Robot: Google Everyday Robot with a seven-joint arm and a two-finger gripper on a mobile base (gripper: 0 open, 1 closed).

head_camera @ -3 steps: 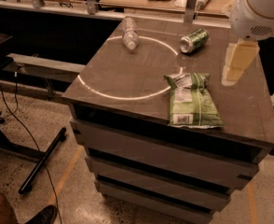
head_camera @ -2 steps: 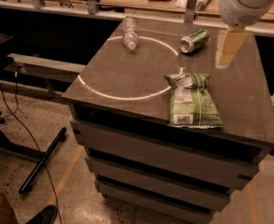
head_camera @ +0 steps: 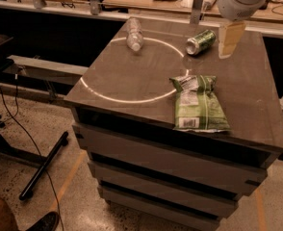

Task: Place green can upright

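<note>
The green can (head_camera: 200,41) lies on its side near the back of the dark table (head_camera: 132,81), its silver top facing front-left. My gripper (head_camera: 229,40) hangs from the white arm (head_camera: 240,1) just to the right of the can, well above the table top and apart from the can. Its pale fingers point down.
A clear plastic bottle (head_camera: 134,33) lies at the back left of the table. A flat green snack bag (head_camera: 198,102) lies front right. A white circle (head_camera: 136,71) is marked on the top. Wooden benches run behind; a chair base and cables sit on the floor at left.
The arm and gripper have moved back and left across the table, from beside the snack bag to right next to the can. The can, bottle and bag have not moved.
</note>
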